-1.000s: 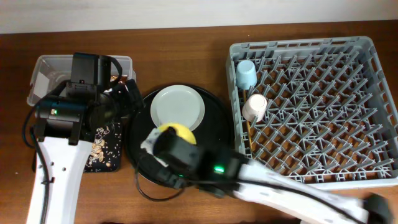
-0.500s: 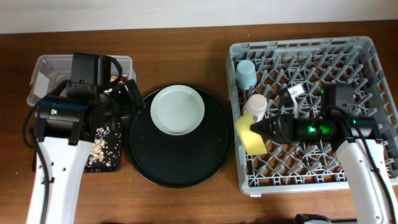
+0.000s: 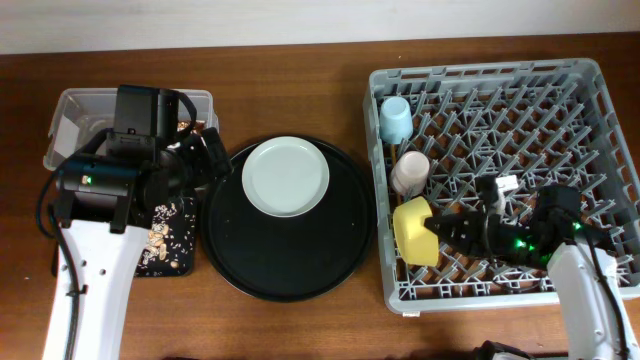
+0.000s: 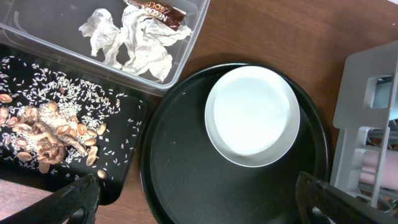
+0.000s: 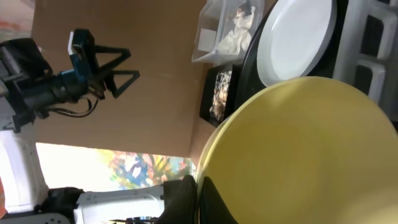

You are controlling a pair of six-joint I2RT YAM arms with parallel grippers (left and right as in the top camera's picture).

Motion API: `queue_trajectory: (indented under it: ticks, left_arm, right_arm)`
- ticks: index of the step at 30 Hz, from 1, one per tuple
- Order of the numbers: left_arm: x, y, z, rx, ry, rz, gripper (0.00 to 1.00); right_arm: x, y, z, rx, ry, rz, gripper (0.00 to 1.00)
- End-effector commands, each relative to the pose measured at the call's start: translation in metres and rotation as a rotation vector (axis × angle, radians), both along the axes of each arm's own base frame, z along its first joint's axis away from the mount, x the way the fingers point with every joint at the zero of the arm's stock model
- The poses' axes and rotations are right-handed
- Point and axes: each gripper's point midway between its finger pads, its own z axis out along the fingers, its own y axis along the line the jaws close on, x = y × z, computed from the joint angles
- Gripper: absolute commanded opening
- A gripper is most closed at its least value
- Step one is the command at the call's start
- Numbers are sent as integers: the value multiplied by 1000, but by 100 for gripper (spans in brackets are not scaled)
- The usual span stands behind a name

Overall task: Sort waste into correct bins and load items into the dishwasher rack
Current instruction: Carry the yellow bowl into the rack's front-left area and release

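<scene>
My right gripper (image 3: 436, 232) is shut on the rim of the yellow bowl (image 3: 414, 232) and holds it on edge over the front left of the grey dishwasher rack (image 3: 590, 90). The bowl fills the lower right of the right wrist view (image 5: 305, 155). A light-blue cup (image 3: 395, 119) and a pink cup (image 3: 410, 173) lie in the rack's left column. The pale plate (image 3: 285, 176) sits on the round black tray (image 3: 290, 260). My left gripper (image 4: 199, 199) is open and empty above that tray. The clear tub (image 4: 186, 43) holds the napkin (image 4: 140, 43) and wrapper (image 4: 155, 9). The shallow black tray (image 4: 127, 134) holds food scraps (image 4: 46, 134).
The rack's right and back pegs stand bare. The left arm's body (image 3: 110, 200) hangs over the black tray and the tub. Brown table shows along the back edge (image 3: 290, 90) and in front of the round tray.
My right arm has carried the yellow bowl from the round tray across into the rack, then lowered it toward the front left corner. The left arm has not moved.
</scene>
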Motion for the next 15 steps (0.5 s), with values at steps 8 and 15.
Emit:
queue_trajectory:
  ticks: [8,15]
  left_arm:
    - [0,2,7,3,-22,0,99]
    - [0,2,7,3,-21,0,99]
  right_arm:
    - [-6,2,18,139,2,-7,4]
    - [-17,5,-30,50,4,-4,4]
